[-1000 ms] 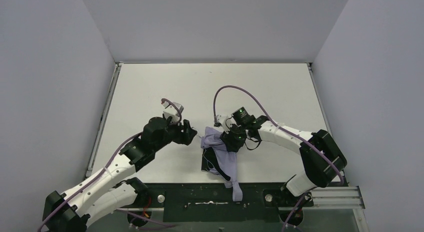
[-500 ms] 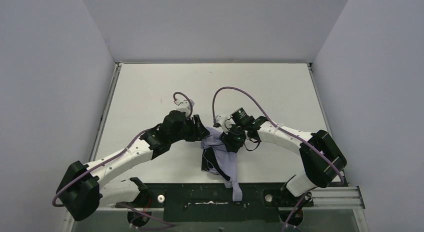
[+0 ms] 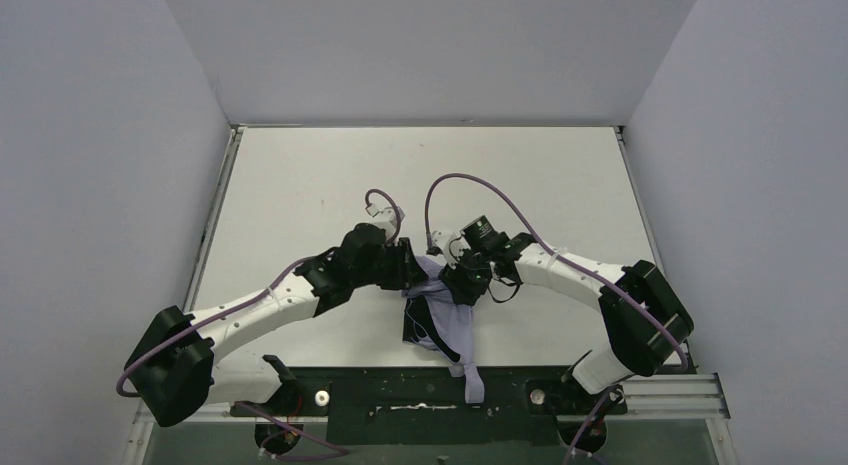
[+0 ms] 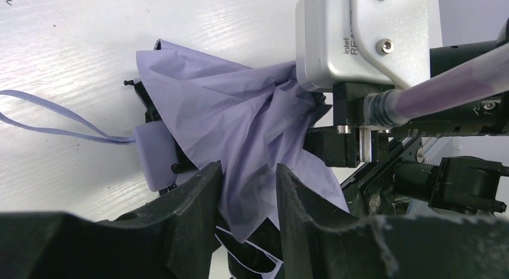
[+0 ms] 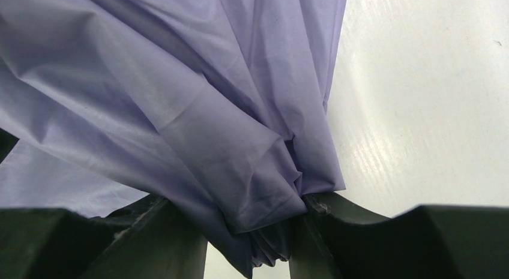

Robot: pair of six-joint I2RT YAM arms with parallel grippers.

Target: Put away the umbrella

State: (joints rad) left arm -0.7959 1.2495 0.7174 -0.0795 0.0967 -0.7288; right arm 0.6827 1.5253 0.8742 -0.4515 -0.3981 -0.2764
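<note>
Light, limp, slippery umbrella [image 4: 240, 117], stiff ribs [image 4: 143, 100] underneath.
Right gripper [image 5: 246, 216] clamps a bunch of it; left gripper [image 4: 247, 177] straddles a fold, grip unclear. You'd hold firmer at the handle [image 4: 153, 159].

- Top external: fixed high behind the arm bases at 6 o'clock, looking down toward 12 across the whole desk [image 3: 300, 175].
- Left wrist: close, sighting over the left claw [image 4: 247, 171] onto the umbrella [image 4: 228, 117].
- Right wrist: closer yet, over the right claw [image 5: 240, 216]; fabric fills it.
- Shared: the umbrella, all three views.
</note>
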